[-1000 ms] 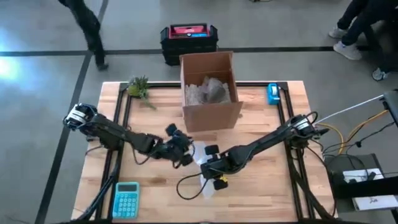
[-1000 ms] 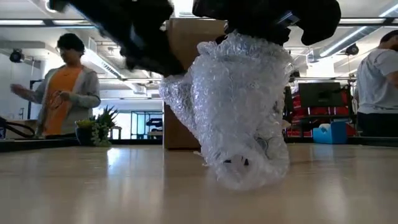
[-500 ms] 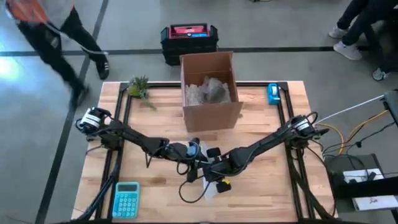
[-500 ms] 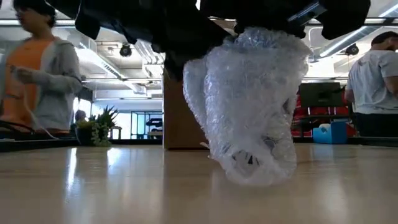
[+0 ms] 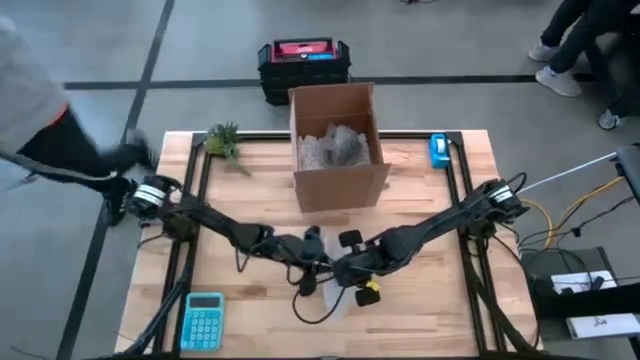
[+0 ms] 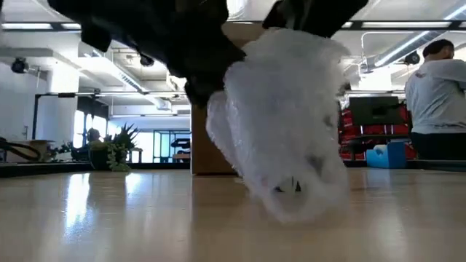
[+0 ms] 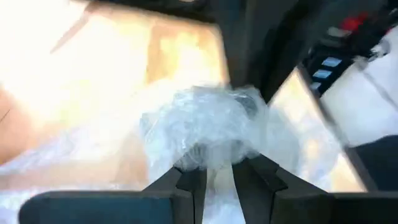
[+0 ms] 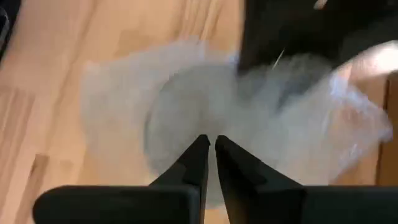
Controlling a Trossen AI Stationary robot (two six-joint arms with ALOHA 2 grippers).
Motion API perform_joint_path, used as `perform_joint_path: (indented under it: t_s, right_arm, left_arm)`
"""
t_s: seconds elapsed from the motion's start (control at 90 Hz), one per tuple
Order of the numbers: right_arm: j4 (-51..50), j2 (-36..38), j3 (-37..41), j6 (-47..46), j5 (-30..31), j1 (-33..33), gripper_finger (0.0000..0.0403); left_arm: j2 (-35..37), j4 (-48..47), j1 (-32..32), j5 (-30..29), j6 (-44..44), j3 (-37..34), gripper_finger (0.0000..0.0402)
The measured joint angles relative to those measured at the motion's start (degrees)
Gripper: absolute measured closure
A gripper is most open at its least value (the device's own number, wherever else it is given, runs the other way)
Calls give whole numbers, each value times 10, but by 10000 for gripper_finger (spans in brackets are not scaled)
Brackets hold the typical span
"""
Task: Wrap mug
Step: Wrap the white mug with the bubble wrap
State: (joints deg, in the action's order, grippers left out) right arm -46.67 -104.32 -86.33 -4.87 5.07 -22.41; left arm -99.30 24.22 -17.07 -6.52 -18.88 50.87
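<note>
Mug bundle (image 6: 287, 138), fully covered in bubble wrap (image 5: 330, 297), sits at the front middle of the bench (image 5: 430, 300), its bottom end touching the wood in the low view. No bare mug surface visible, just wrap.

Left gripper (image 7: 217, 182) is pinched nearly shut on a fold of the wrap, fingers (image 7: 189, 186) close together with plastic between them. In the high view the left gripper (image 5: 310, 262) sits on the bundle's left-top side.

Right gripper (image 8: 210, 149) is also narrow, fingers (image 8: 194, 163) almost touching, clamped on the wrap from above. In the high view the right gripper (image 5: 348, 272) is just beside the left one, both meeting over the bundle. Both arms blurred dark shapes above the bundle in the low view.

Cardboard box (image 5: 337, 145) stands at the back middle of the bench, open, with crumpled packing inside. Small plant (image 5: 223, 140) at back left, blue tape dispenser (image 5: 439, 150) at back right, calculator (image 5: 203, 320) at front left, all well apart from the bundle. Black crate (image 5: 303, 62) on the floor behind the bench. Person (image 6: 439, 98) at the right edge of the room, back turned.
</note>
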Motion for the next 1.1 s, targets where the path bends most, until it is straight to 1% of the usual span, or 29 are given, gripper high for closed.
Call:
perform_joint_path:
  t_s: [0.2, 0.322, 0.389, 0.433, 0.478, 0.522, 0.589, 0.644, 0.767, 0.867, 0.978, 1.1]
  right_arm:
    - [-14, 42, 0, -6, 13, -3, 384]
    - [-12, 53, 2, -5, 64, -3, 384]
    - [6, 56, 2, -2, 99, 0, 384]
    - [26, 53, 7, 0, 110, 2, 384]
    - [51, 43, 15, 2, 105, 5, 384]
    - [72, 30, 26, 3, 86, 5, 384]
    - [74, 3, 36, 2, 51, 5, 384]
    - [78, -16, 39, -3, 34, 4, 384]
    - [85, -57, 41, -16, 25, 3, 385]
    - [89, -75, 40, -16, 21, 4, 385]
    - [99, -76, 41, -13, 22, 6, 385]
    - [103, -62, 42, -10, 22, 7, 385]
  left_arm:
    - [0, -2, -1, 0, -1, 0, 343]
    - [0, 0, -1, -1, -2, 1, 342]
    - [-1, 1, -1, -2, -2, 0, 342]
    - [-1, 2, -1, -2, -2, 0, 342]
    - [-1, 3, -1, -2, -2, 0, 342]
    - [-1, 3, -1, -2, -2, 0, 342]
    - [0, 1, -2, -2, -2, 0, 342]
    - [1, 0, -3, -2, -2, 1, 342]
    - [11, -7, -4, 2, -3, 0, 342]
    - [32, -23, -8, 2, -3, 0, 342]
    - [58, -24, -12, 1, -2, 0, 342]
    - [56, -17, -14, -1, 2, 0, 342]
